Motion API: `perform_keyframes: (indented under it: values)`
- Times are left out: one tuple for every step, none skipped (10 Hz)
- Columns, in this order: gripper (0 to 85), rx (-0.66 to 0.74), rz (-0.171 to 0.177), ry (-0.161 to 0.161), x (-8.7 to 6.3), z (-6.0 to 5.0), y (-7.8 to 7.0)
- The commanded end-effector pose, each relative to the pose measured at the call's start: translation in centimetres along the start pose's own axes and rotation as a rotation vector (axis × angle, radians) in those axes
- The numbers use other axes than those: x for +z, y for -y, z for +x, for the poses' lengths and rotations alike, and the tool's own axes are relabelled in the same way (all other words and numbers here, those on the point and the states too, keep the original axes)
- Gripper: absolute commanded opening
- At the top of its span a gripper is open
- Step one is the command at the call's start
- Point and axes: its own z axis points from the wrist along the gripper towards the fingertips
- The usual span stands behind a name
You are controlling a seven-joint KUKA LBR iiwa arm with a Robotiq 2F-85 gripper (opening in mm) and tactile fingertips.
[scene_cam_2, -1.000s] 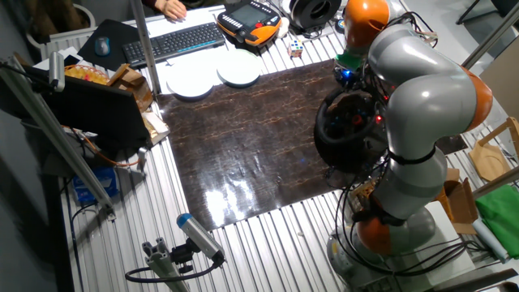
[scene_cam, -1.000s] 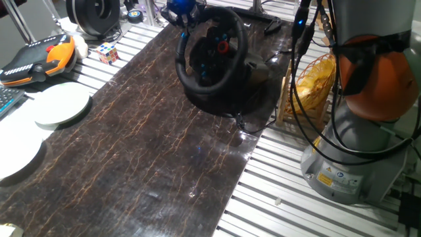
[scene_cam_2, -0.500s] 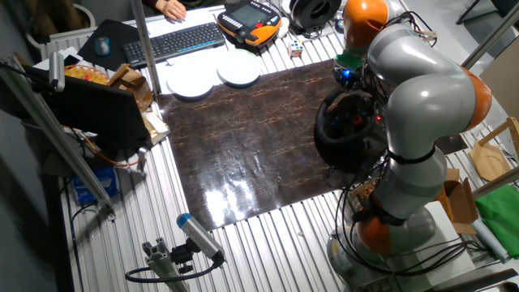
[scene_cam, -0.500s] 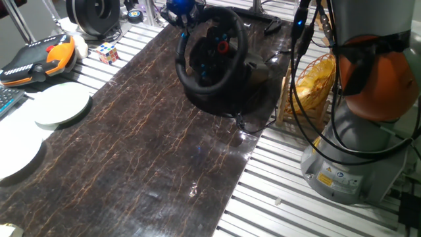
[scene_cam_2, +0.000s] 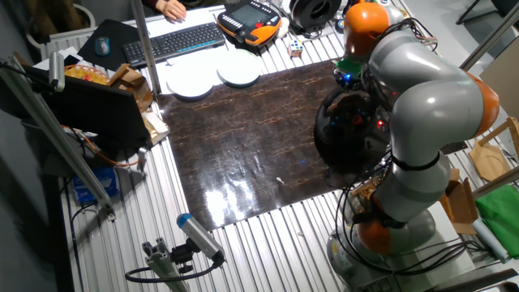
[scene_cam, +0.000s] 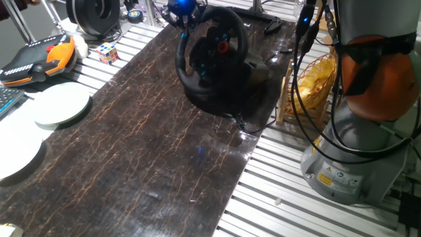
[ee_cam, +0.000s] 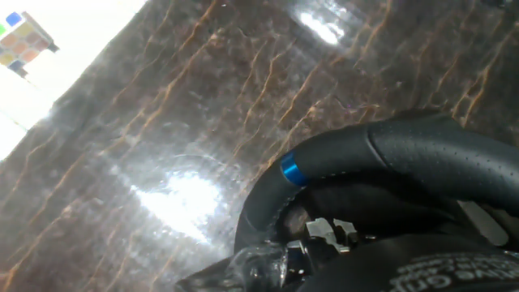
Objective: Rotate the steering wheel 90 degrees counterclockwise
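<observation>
The black steering wheel (scene_cam: 210,56) stands tilted on its base at the far right of the dark marble mat (scene_cam: 131,151), with a red knob on its hub. From the other side the steering wheel (scene_cam_2: 349,130) sits partly under my arm. My gripper (scene_cam: 182,20), lit blue, hangs at the rim's upper left, and its dark fingers reach down to the rim. In the hand view the rim (ee_cam: 405,154) with its blue stripe (ee_cam: 292,170) fills the lower right. My fingertips do not show clearly there, so grip on the rim is unclear.
Two white plates (scene_cam: 62,105) lie at the mat's left edge. Behind them are an orange-black pendant (scene_cam: 36,58), a Rubik's cube (scene_cam: 108,52) and a black spool (scene_cam: 95,14). My arm's base (scene_cam: 355,151) and cables stand to the right, beside a yellow mesh object (scene_cam: 312,79).
My arm's upper links have shifted slightly but the gripper has stayed at the top of the wheel. The wheel's orientation looks the same.
</observation>
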Motion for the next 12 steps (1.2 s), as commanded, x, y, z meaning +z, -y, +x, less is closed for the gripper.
perform_keyframes:
  values:
    - [0.7, 0.027, -0.011, -0.016, 0.0, 0.0, 0.0]
    - [0.7, 0.053, -0.014, -0.010, 0.0, 0.0, 0.0]
    - [0.7, 0.051, -0.023, -0.015, 0.0, 0.0, 0.0]
    - [0.7, 0.033, -0.027, -0.020, 0.0, 0.0, -0.1]
    - [0.7, 0.008, -0.026, -0.015, 0.1, 0.6, -0.4]
    - [0.7, -0.012, -0.027, -0.013, 0.3, 1.7, -0.8]
    - [0.7, -0.021, -0.026, -0.012, 0.3, 3.1, -1.7]
    - [0.7, -0.027, -0.014, -0.012, 0.0, 4.3, -2.9]
    - [0.7, -0.055, 0.004, -0.020, -0.8, 5.8, -4.2]
    - [0.7, -0.087, 0.007, -0.027, -1.5, 7.2, -4.8]
    - [0.7, -0.089, 0.005, -0.059, -2.3, 8.6, -5.7]
    - [0.7, -0.084, 0.006, -0.083, -3.0, 10.2, -6.5]
